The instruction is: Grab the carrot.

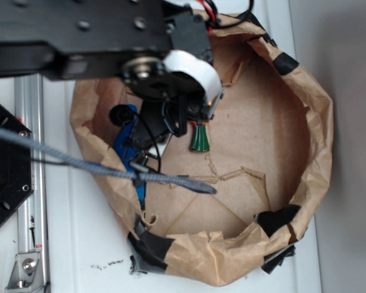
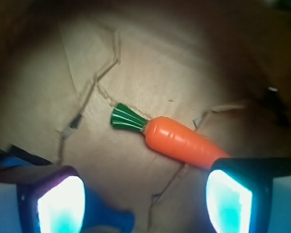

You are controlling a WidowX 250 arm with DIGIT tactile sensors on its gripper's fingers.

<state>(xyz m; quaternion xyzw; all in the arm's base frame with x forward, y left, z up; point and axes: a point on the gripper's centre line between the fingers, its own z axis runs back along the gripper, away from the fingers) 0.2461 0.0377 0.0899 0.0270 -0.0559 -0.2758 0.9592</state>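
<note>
We see the carrot [image 2: 182, 142] lying on the crumpled brown paper floor of the paper-lined basket [image 1: 320, 140], its green stem [image 2: 127, 118] pointing to ten o'clock in the wrist view. It looks light, rigid and glossy (likely slippery), so we would pinch its thick orange middle. The gripper [image 2: 145, 196] hovers above, jaws wide apart and empty, with the blue toy [image 1: 127, 141] at seven o'clock.

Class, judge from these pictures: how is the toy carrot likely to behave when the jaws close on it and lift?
The carrot looks glossy and smooth, so it may slip between the pads. Its round, tapered body will probably roll or pivot on the paper bag floor if nudged. It appears to be rigid moulded plastic, likely light and stiff, with no sagging. The gripper is open above it.
</note>
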